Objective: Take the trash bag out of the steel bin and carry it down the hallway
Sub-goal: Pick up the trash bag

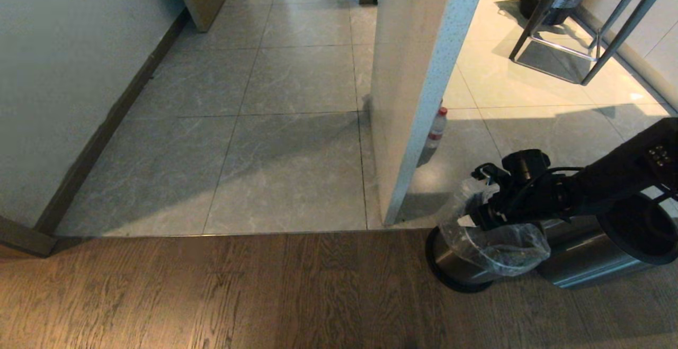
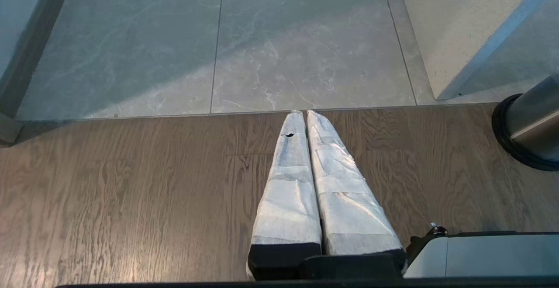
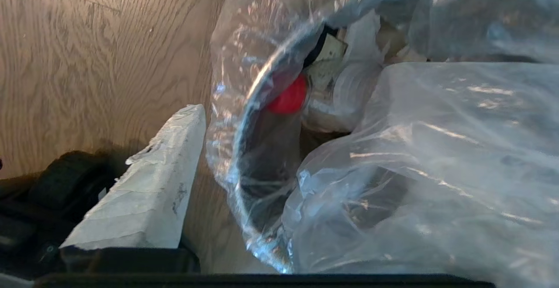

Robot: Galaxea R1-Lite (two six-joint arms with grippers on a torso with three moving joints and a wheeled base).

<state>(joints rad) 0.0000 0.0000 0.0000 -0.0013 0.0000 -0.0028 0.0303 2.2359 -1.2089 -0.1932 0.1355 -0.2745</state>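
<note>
Right gripper (image 1: 484, 208) is at the mouth of the steel bin (image 1: 461, 264), jaws spread wide with one finger (image 3: 148, 183) outside the rim, nothing clamped yet. Looks set to pinch the bag's loose edge. The trash bag (image 1: 503, 248) sits in the bin, film draped over the rim, red cap (image 3: 288, 99) showing through. The hallway (image 1: 275, 142) starts just beyond the bin. Left gripper (image 2: 305, 117) is parked over the wood floor well left of the bin, jaws together.

trash bag (image 1: 503, 243) in steel bin (image 1: 455, 264), loose bottle (image 1: 436, 129) behind, beside pillar (image 1: 418, 73)
</note>
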